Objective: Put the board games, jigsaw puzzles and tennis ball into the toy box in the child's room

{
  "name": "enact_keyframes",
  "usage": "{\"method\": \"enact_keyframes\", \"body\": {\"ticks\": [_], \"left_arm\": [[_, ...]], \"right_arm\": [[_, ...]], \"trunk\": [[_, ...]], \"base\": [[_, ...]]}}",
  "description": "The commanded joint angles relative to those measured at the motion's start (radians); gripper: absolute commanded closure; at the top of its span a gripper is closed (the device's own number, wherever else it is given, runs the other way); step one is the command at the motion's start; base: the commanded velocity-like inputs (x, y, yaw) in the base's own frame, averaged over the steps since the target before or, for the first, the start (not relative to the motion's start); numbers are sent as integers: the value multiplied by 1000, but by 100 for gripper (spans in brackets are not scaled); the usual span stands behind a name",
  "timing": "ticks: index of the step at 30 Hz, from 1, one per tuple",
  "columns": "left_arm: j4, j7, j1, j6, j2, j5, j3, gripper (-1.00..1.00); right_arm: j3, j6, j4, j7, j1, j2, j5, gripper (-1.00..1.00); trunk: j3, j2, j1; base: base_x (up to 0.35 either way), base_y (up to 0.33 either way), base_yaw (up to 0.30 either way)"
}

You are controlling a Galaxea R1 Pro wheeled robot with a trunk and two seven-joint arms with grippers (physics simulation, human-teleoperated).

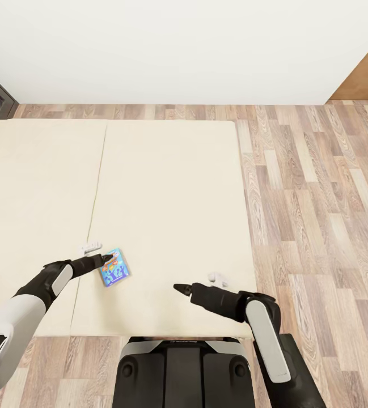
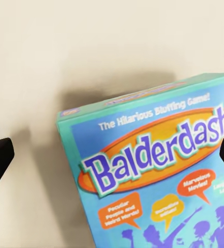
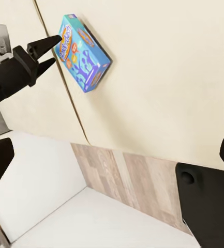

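Reaching for the small blue flat cardboard game box lettered "Balderdash" point(image 1: 114, 267) with my left gripper point(image 1: 109, 259). The box lies flat on the wide beige mattress of the bed point(image 1: 166, 187), near its front edge, just beside the seam between the two mattress halves. In the right wrist view, the left gripper's dark fingers stand spread at one end of the box, not yet closed on it; the left wrist view has the box lid between the two fingertips. So: released, poised at the box. My right gripper point(image 1: 178, 288) hovers over the mattress, well apart from the box, empty; its fingers are parted.

Step in hand, as I judge it: first pick from the bed. Next move calls for settling the fingers across the box edges and closing before lifting.
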Motion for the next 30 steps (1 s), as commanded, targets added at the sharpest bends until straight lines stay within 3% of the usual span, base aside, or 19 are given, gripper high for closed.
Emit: {"method": "enact_keyframes", "body": {"ticks": [1, 6, 11, 19, 24, 27, 30], "left_arm": [[-1, -2, 0, 12, 0, 7, 2, -100], [-4, -4, 0, 45, 1, 8, 4, -100], [-9, -12, 0, 78, 3, 11, 5, -100], [-12, -31, -2, 90, 9, 15, 8, -100], [-12, -60, -2, 92, 10, 14, 8, -100], [-13, -68, -2, 92, 10, 14, 9, -100], [-13, -73, -2, 92, 9, 14, 9, -100]], "right_arm": [[-1, 4, -1, -7, -1, 1, -7, -100], [-20, 4, -1, -4, -8, -13, -14, -100], [-42, 4, -1, 6, -10, -54, -31, -100], [-55, 4, -1, 96, -10, -98, -90, -100], [-65, 4, -1, 234, -9, -143, -101, -100], [-75, 4, -1, 309, -8, -155, -102, -100], [-90, 4, -1, 426, -4, -164, -103, -100]], "trunk": [[-1, -2, 1], [-1, -2, 1], [-1, -2, 1], [-7, -2, 1], [-14, -2, 1], [-19, -2, 1], [-24, -2, 1]], "base": [[0, 0, 0], [0, 0, 0], [0, 0, 0], [0, 0, 0], [0, 0, 0], [0, 0, 0], [0, 0, 0]]}}
